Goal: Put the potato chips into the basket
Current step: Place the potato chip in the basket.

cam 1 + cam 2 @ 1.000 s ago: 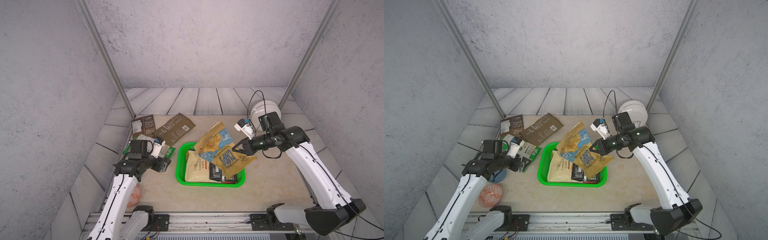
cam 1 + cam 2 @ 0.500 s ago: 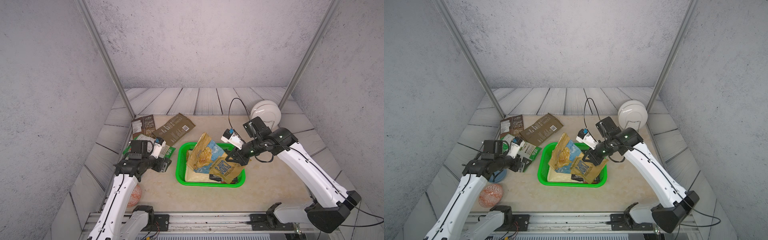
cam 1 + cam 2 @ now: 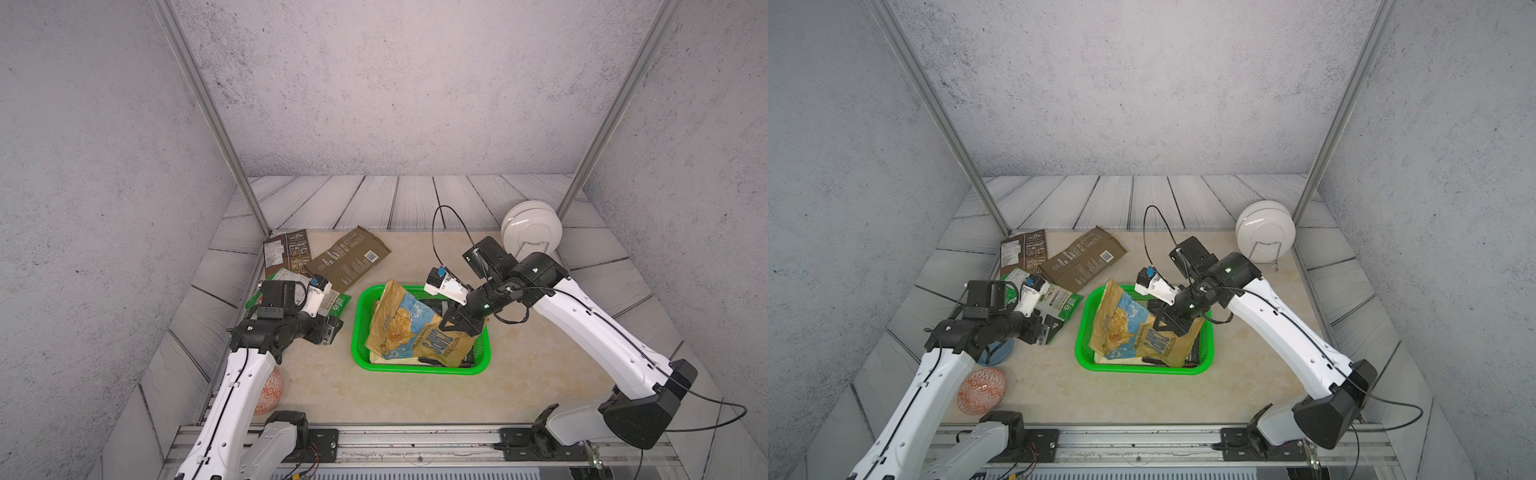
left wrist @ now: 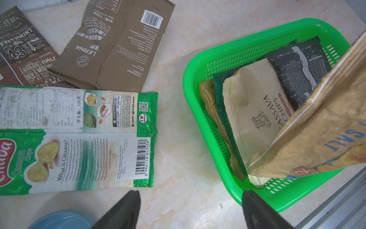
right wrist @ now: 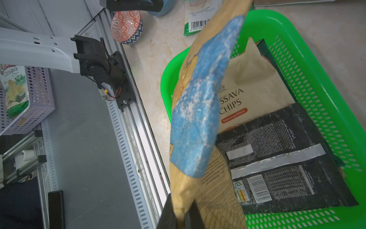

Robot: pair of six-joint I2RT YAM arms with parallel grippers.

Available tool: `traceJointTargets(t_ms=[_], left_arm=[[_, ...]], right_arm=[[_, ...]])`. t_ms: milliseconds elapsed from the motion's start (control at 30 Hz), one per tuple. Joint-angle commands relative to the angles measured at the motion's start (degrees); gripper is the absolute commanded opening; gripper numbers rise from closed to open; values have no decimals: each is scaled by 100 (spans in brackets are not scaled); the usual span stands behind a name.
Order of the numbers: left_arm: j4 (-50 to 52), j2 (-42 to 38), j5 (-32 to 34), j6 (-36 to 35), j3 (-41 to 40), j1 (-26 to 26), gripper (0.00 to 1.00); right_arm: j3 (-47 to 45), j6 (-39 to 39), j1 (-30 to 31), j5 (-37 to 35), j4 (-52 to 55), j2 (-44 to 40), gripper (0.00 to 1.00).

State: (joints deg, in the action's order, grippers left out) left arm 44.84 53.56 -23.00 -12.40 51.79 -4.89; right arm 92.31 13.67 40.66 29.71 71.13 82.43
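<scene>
In both top views the yellow-blue bag (image 3: 409, 332) covers most of the basket's (image 3: 415, 370) contents, leaving a sliver of the cream bag (image 3: 392, 360). In a top view the left arm (image 3: 237, 386) hides part of the orange-red bowl (image 3: 272, 390). The left wrist view's edge cuts off the brown bag (image 4: 21, 49).

Tilted yellow-blue bag (image 3: 405, 332) blocks the basket (image 3: 415, 370) (tabletop (image 3: 374, 399) in front free).

Olive bag (image 4: 118, 49): "LERNA", "CASSAVA CHIPS". Green-white bag (image 4: 79, 138): "Chuba Cassava chips", "What is Cassava?", barcode 8 999178 843538. Dark brown bag (image 4: 21, 49): "FOOTPRINT", "43%". Cream bag (image 5: 255, 87): "CASSAVA CHIPS", "Barbecue Flavor". Yellow-blue bag (image 4: 316, 150): "SALT".
</scene>
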Motion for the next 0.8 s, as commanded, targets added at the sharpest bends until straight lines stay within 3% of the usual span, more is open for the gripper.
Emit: traceJointTargets(t_ms=[0,200,400,433,533,767], left_arm=[[42,-56,-73,-8,-62,56,87],[44,-40,-61,-13,-57,53,87],[47,-21,-62,-16,-54,50,87],[51,-21,-59,-11,-62,57,87],[51,-38,-63,-13,-56,61,87],[47,-32,-46,-14,-58,52,87]], right_arm=[[253,126,104,10,15,198,4],[516,249,213,34,15,683,5],[776,356,235,-215,-117,1167,14],[800,377,231,-328,-163,1221,19],[929,333,238,-893,-306,1364,43],[1193,-581,232,-2998,-995,1180,58]])
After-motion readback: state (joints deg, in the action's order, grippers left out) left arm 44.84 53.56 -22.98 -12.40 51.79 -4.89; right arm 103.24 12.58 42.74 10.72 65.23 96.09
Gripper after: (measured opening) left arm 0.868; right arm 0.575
